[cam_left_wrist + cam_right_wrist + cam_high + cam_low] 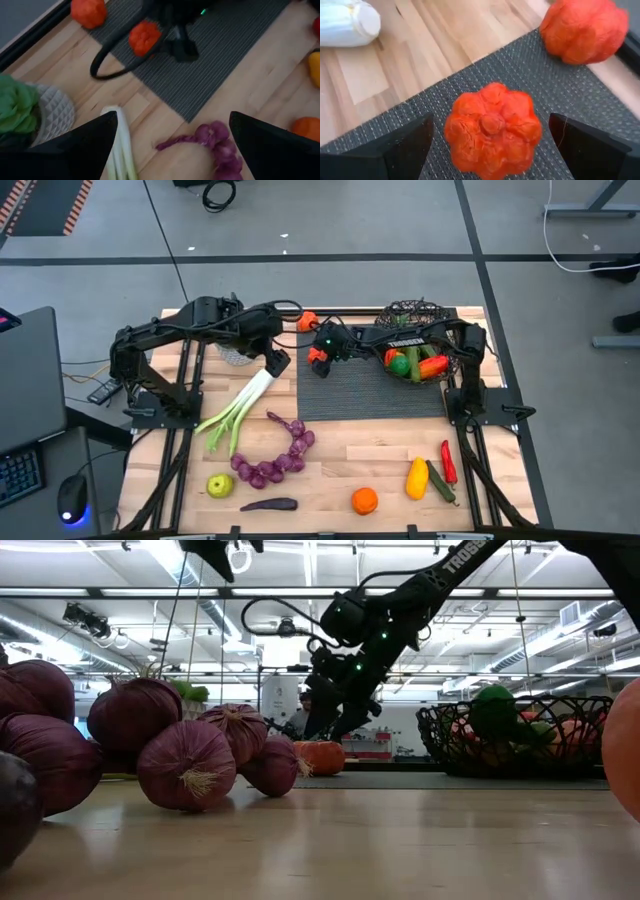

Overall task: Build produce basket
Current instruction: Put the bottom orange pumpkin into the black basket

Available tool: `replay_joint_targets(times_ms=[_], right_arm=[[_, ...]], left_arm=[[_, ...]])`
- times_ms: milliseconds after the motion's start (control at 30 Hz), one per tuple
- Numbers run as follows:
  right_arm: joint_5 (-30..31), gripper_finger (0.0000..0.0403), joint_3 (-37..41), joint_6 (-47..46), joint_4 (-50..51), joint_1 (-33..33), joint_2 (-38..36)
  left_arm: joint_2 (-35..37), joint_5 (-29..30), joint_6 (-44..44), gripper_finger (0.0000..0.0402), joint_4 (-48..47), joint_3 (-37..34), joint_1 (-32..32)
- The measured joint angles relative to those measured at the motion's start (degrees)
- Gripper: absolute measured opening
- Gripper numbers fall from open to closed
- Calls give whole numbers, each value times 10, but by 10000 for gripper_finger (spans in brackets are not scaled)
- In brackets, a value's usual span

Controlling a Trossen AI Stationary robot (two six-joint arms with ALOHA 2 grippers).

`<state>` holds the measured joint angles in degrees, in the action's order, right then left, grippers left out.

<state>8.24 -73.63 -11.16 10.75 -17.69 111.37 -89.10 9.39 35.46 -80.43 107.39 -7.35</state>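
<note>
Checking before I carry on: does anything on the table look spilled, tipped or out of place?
Nothing stands out. The basket sits upright on the mat's far right corner with produce inside. The leek, the red onion string and other pieces lie loose on the wood, simply not packed yet.

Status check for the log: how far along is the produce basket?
Early. The basket holds a few pieces. Right gripper, open, straddles an orange pumpkin on the mat; left gripper hangs open above the leek. Red onions, apple and others remain out.
</note>
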Motion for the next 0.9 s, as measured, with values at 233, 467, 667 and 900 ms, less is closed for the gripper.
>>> replay_joint_targets(times_ms=[233, 467, 667, 900], right_arm=[[-6, 399, 0, -21, 0, 1, 8], [-5, 399, 0, -28, -8, 1, 12], [-3, 399, 1, -59, -7, 5, 21], [-2, 399, 0, -67, -3, 6, 21]], left_arm=[[0, 0, -1, 391, 23, 0, 0], [0, 0, 3, 391, 26, 0, 0], [0, 0, 9, 391, 32, 0, 0], [0, 0, 10, 391, 38, 0, 0]])
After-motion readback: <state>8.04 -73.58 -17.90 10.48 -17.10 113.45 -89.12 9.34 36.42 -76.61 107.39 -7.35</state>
